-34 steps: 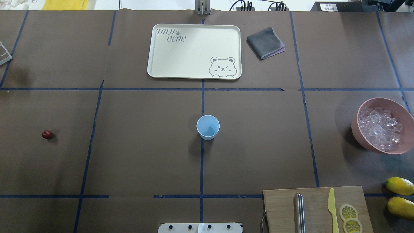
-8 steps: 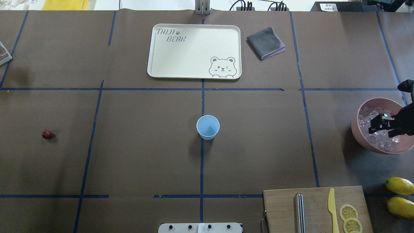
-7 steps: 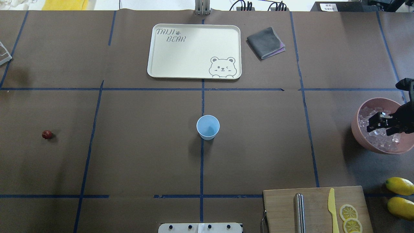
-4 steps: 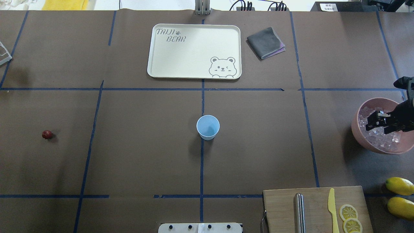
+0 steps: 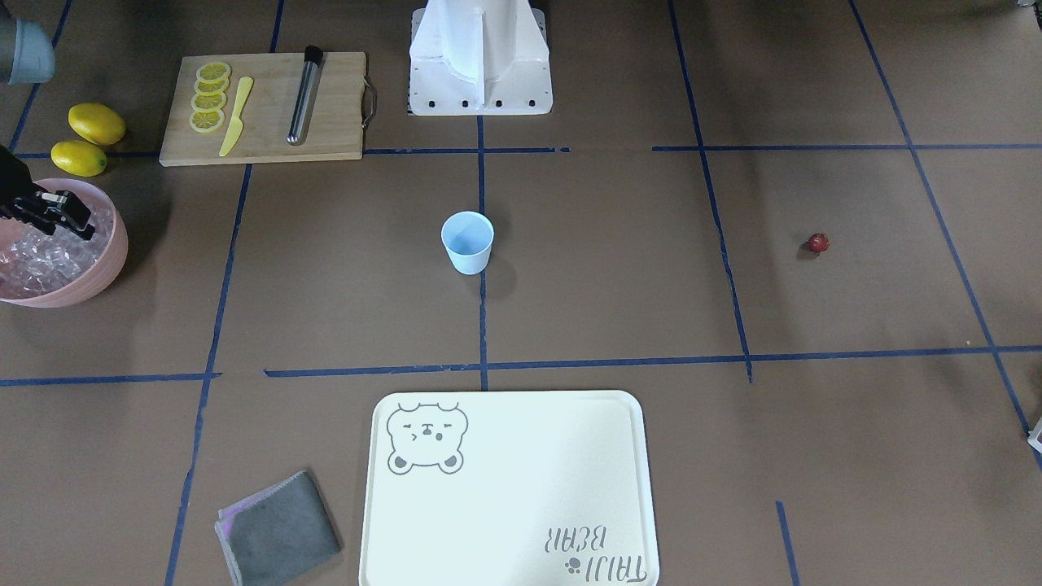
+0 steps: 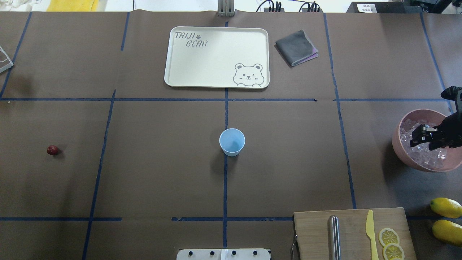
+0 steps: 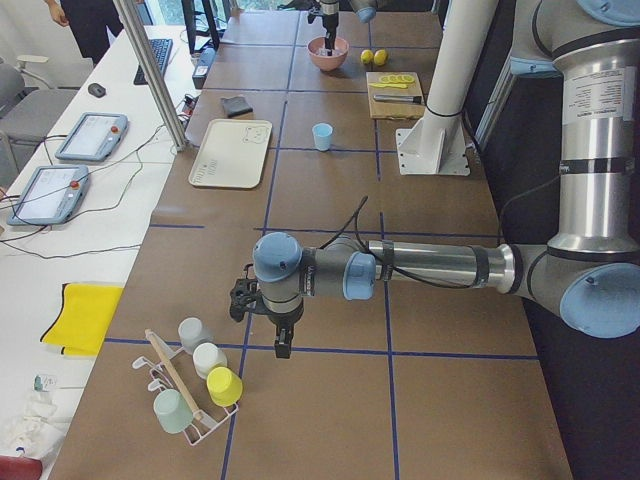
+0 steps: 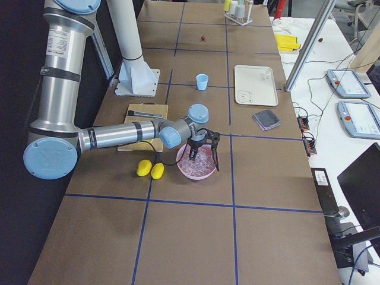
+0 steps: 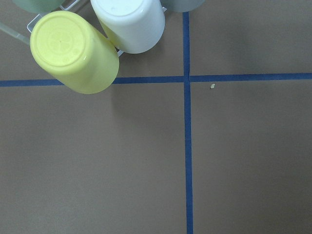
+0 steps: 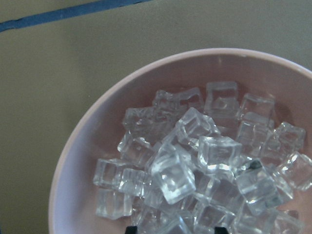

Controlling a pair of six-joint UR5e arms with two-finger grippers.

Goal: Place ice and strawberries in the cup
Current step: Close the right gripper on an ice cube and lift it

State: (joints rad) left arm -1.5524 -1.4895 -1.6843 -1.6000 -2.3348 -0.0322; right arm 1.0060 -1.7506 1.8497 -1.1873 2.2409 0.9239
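The pale-blue cup (image 6: 232,141) stands upright at the table's centre, also in the front view (image 5: 467,242). The tiny dark-red strawberry (image 6: 52,150) lies far left on the table, alone. Clear ice cubes (image 10: 195,161) fill the pink bowl (image 6: 399,148) at the right edge. My right gripper (image 6: 422,139) hangs open just above the ice, with its two fingertips apart at the bottom of the right wrist view (image 10: 174,230). My left gripper (image 7: 265,322) shows only in the left side view, far from the cup; I cannot tell its state.
A cream tray (image 6: 216,57) and a folded grey cloth (image 6: 296,47) lie at the back. A cutting board (image 6: 353,231) with a yellow knife, metal rod and lemon slices sits front right, beside two lemons (image 6: 447,207). A cup rack (image 7: 190,390) stands by the left gripper.
The right gripper has come into view over the pink bowl and in the last second has shifted only slightly above the ice. The cup and strawberry have not moved.
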